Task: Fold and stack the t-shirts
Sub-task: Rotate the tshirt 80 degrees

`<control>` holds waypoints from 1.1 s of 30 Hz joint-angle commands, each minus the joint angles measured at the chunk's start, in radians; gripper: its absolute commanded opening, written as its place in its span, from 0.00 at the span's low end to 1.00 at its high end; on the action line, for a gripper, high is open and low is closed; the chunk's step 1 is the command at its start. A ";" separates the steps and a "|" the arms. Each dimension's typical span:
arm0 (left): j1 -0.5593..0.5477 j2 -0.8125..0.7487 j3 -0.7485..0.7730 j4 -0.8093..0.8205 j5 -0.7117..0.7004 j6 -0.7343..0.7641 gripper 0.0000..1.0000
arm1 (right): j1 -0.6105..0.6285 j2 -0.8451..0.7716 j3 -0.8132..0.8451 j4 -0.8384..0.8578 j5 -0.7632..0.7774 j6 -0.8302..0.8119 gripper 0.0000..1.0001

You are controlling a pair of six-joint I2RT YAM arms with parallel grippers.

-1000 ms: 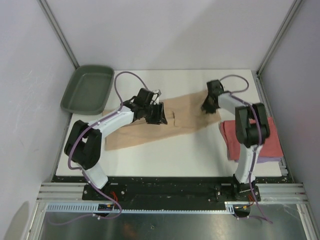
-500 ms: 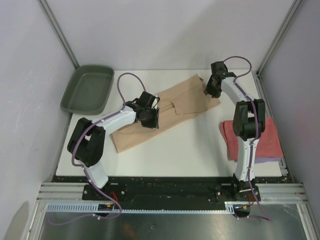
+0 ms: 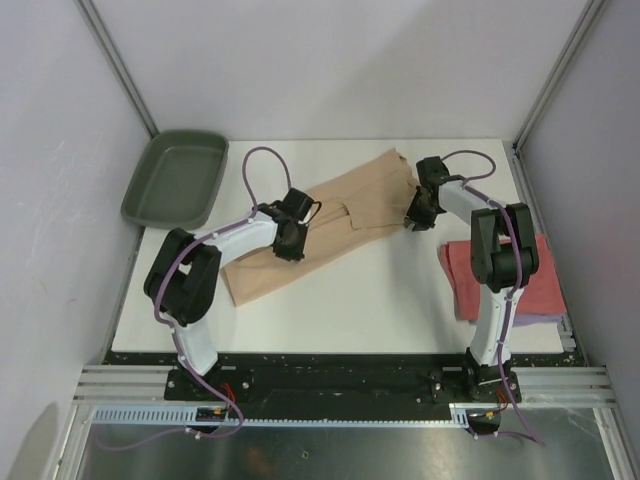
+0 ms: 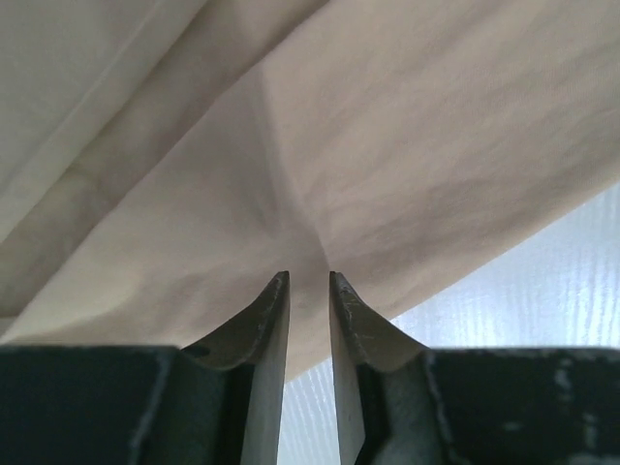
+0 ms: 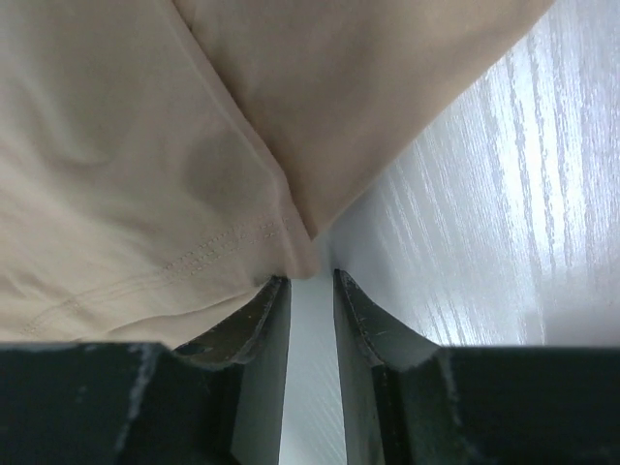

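Item 1. My left end effector (image 3: 290,243): low over the middle of the worktop (image 3: 380,300), on the near long edge of the tan t-shirt (image 3: 370,205). In my left wrist view (image 4: 309,276) the jaws stand nearly together. Cloth (image 4: 387,145) fills the slit between them, and its creases run in toward the tips, so the jaws are closing on a pinch of the tan fabric. Pale worktop (image 4: 542,310) shows beyond the cloth edge.

Item 2. My right end effector (image 3: 415,218): at the right end of the same shirt. In my right wrist view (image 5: 311,276) the jaws stand close, with a narrow slit through which I see bare worktop (image 5: 484,194). A stitched hem corner of the shirt (image 5: 116,145) comes right down to the tips. I cannot tell whether that corner is nipped or merely touching.

Item 3. Tan t-shirt: lying in a long diagonal band, from near left to far right, flat on the worktop between my two arms.

Item 4. Coral-red t-shirt (image 3: 548,292): at the right edge of the worktop, partly under my right arm.

Item 5. Lavender t-shirt (image 3: 545,319): a thin strip showing beneath the near edge of the coral-red one.

Item 6. Green tray (image 3: 150,195): far left corner, well apart from the shirts.
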 commanded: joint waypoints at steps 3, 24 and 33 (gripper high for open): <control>0.004 0.006 -0.039 -0.024 0.041 0.033 0.25 | -0.023 0.024 -0.005 0.076 0.010 0.022 0.28; -0.307 0.315 0.420 0.079 0.551 -0.320 0.23 | -0.156 0.338 0.582 -0.134 0.072 -0.034 0.30; -0.195 -0.001 0.150 0.062 0.318 -0.214 0.26 | -0.144 0.067 0.377 -0.092 0.065 -0.035 0.32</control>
